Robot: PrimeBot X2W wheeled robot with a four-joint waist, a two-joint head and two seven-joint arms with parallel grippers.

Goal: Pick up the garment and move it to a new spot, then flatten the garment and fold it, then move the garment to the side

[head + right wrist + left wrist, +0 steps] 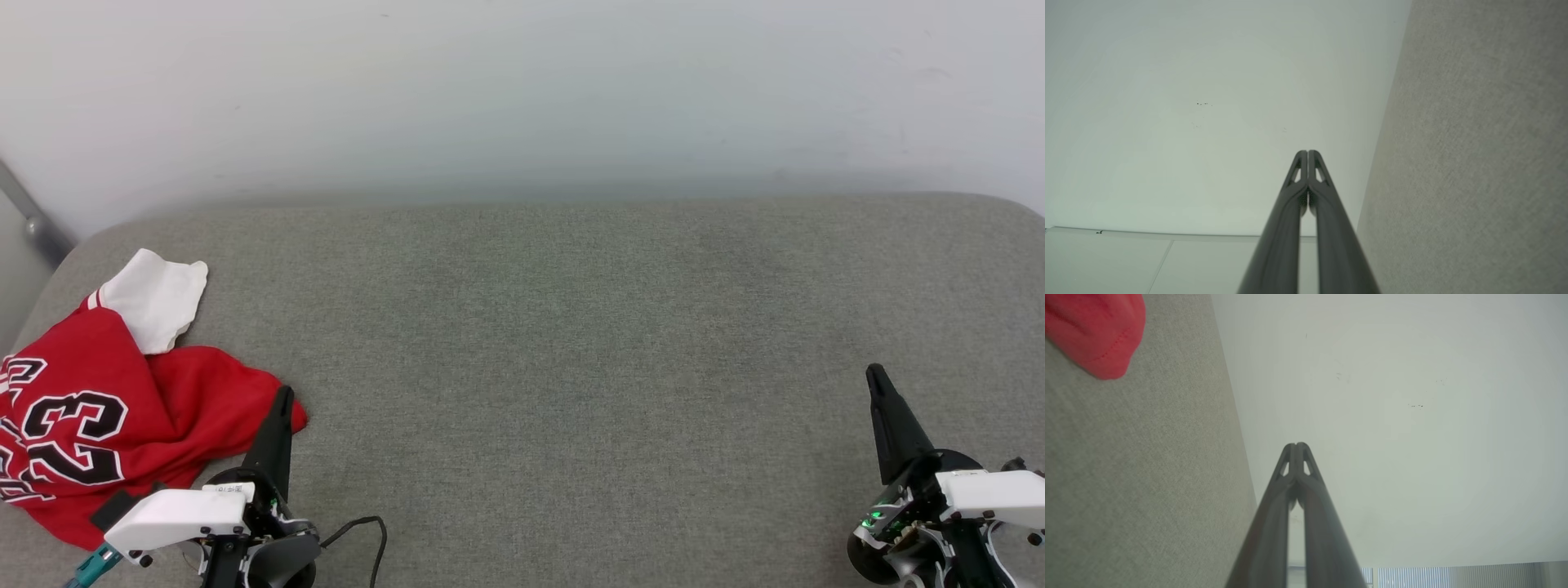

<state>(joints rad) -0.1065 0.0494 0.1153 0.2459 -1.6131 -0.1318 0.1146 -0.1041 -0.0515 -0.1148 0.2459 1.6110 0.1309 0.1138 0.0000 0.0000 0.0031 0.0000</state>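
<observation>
Head view shows the garment [90, 408], a red jersey with a black, white-outlined "23", lying crumpled at the left edge of the grey fabric surface [571, 343], toward its near left corner. One white sleeve [159, 298] points toward the far edge. The left gripper [283, 398] stands by the garment's right-hand red fold, its two dark fingers pressed together on nothing. In the left wrist view the same gripper [1298, 447] is clenched tip to tip, and a rounded bit of the red cloth [1094, 330] lies off to the side, apart from the fingers. The right gripper [875, 376] stands near the right edge of the surface, well apart from the garment. Its jaws are likewise clenched and empty, as the right wrist view [1307, 153] confirms. A pale wall [522, 90] rises behind the far edge.
</observation>
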